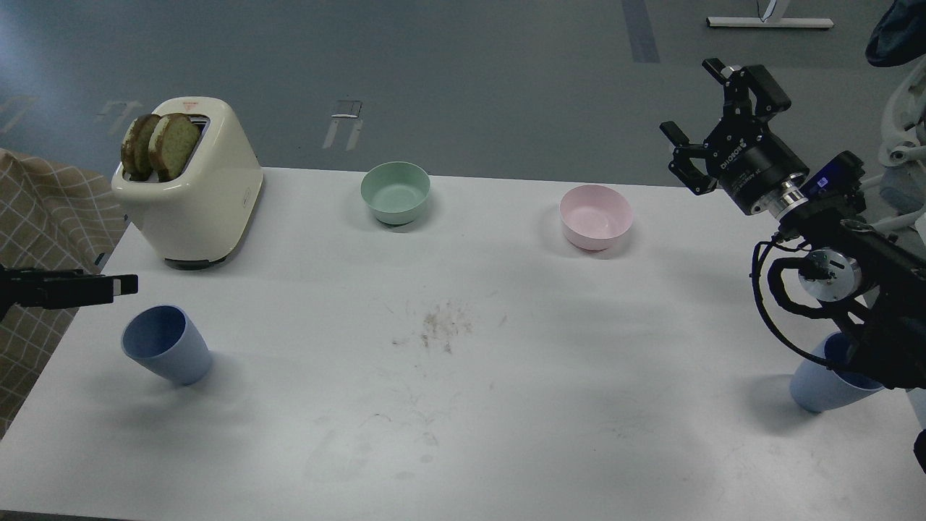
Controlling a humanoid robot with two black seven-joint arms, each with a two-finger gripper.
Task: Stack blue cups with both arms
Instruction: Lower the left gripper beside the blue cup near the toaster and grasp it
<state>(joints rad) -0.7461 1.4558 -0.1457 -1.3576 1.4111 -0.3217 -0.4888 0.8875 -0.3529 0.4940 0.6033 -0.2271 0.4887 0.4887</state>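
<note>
One blue cup (pixel 166 354) stands upright on the white table (pixel 463 405) at the front left. The second blue cup (pixel 817 387) stands at the front right, partly hidden behind my right arm. My left gripper (pixel 123 284) reaches in from the left edge, just above and left of the left cup, not touching it. It is seen side-on as one dark bar. My right gripper (pixel 689 98) is raised over the table's far right corner, open and empty, well above the right cup.
A cream toaster (pixel 202 195) with two bread slices (pixel 159 145) stands at the back left. A mint-green bowl (pixel 396 192) and a pink bowl (pixel 595 217) sit along the back. Crumbs (pixel 441 325) lie mid-table. A checked cloth (pixel 36 210) hangs at the left.
</note>
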